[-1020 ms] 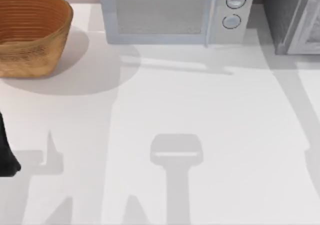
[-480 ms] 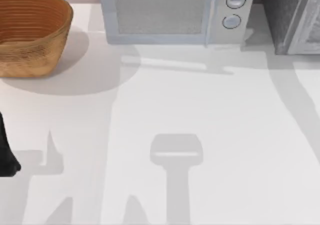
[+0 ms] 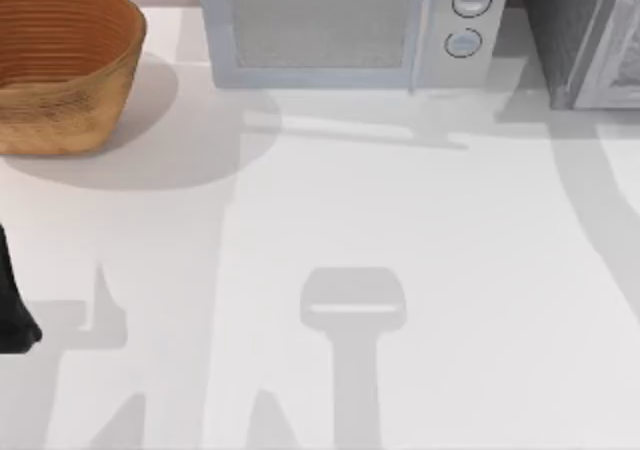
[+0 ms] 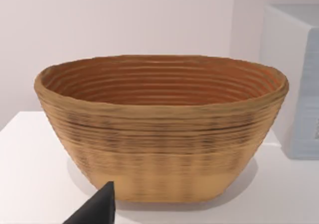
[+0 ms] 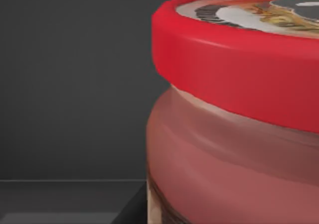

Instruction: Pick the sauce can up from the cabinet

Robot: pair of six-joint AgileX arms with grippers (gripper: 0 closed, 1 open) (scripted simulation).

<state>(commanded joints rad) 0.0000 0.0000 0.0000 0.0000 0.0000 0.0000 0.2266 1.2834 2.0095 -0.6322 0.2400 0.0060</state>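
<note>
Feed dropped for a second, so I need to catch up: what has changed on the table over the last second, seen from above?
Only shadows moved: the grey arm shadow at the table's right side slid further right, towards the cabinet. The basket, the microwave and the parked left arm at the left edge stayed put.

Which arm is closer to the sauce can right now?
Right. Its wrist camera sits right up against the sauce can inside the dark cabinet. The left arm is parked at the table's left edge, facing the basket.
</note>
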